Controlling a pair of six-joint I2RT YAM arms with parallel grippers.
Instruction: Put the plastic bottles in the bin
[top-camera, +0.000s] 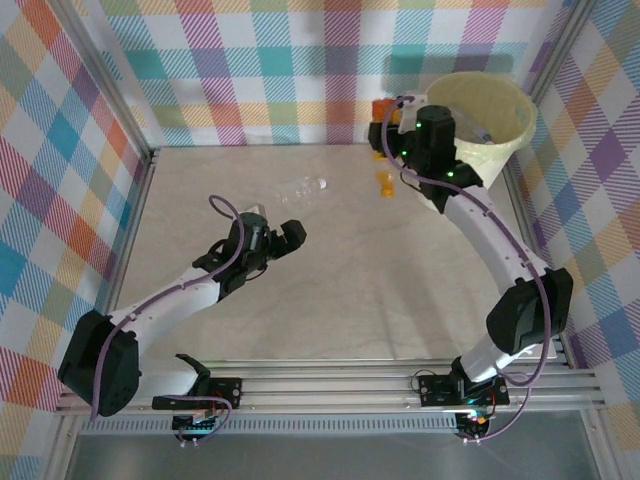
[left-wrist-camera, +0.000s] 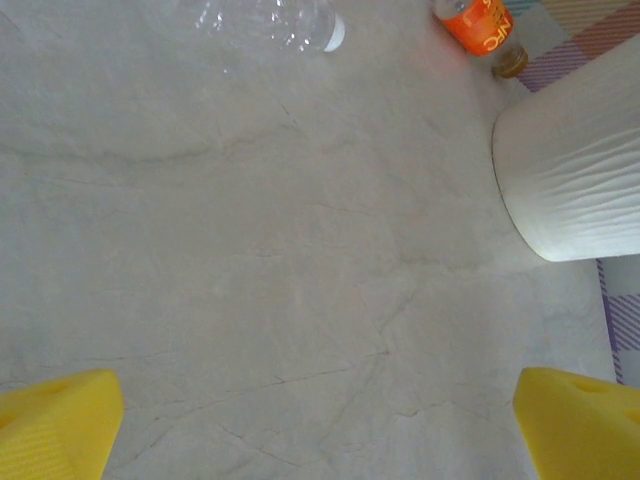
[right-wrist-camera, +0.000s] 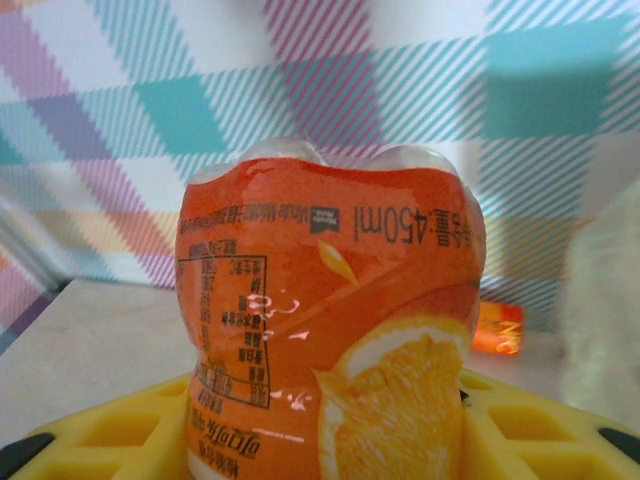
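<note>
Right hand (right-wrist-camera: 330, 440) grips an orange bottle (right-wrist-camera: 330, 300) by the bin (top-camera: 517, 135); a lift over its rim should follow. Left hand (left-wrist-camera: 316, 425) wide, empty.

A pale beige worktop with faint grey marble veining (top-camera: 350, 290) spreads flat beneath and ahead of the left arm's yellow fingers (left-wrist-camera: 55, 425), and fine hairline cracks show in it there. Checked walls in pastel stripes of teal, purple, orange, yellow and pink on white (top-camera: 250, 70) close it in on three sides. The back wall stands straight ahead of the right arm's yellow fingers (right-wrist-camera: 110, 440). Slim silver metal posts (top-camera: 105, 85) run up the corners. Behind both pairs of fingers, slotted silver aluminium rails (top-camera: 340, 385) line the near edge. The light is soft and even, and shadows are faint.
</note>
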